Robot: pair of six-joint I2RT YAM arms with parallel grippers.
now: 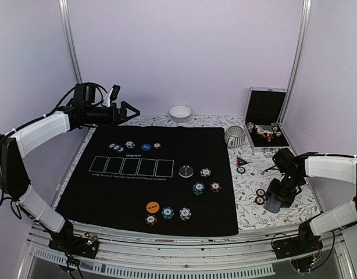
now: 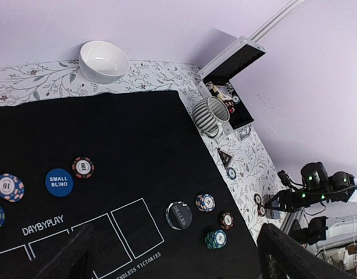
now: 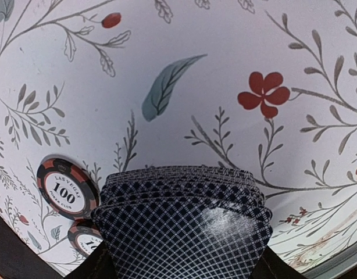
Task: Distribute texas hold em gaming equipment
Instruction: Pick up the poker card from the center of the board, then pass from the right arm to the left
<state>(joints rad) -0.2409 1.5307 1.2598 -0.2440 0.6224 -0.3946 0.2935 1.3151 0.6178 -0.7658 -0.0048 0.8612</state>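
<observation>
A deck of blue-grey-backed playing cards lies on the floral cloth at the right, and my right gripper is shut on its two sides. Two red-striped chips lie just left of the deck. My left gripper hangs open and empty high over the mat's far left corner. On the black mat sit a dealer button, a green chip stack, a blue disc, an orange disc and several chips. A red triangular marker lies on the cloth.
An open metal case with more pieces stands at the back right. A ribbed mug stands beside it, and a small white bowl is at the back centre. The table's right edge runs close to my right gripper.
</observation>
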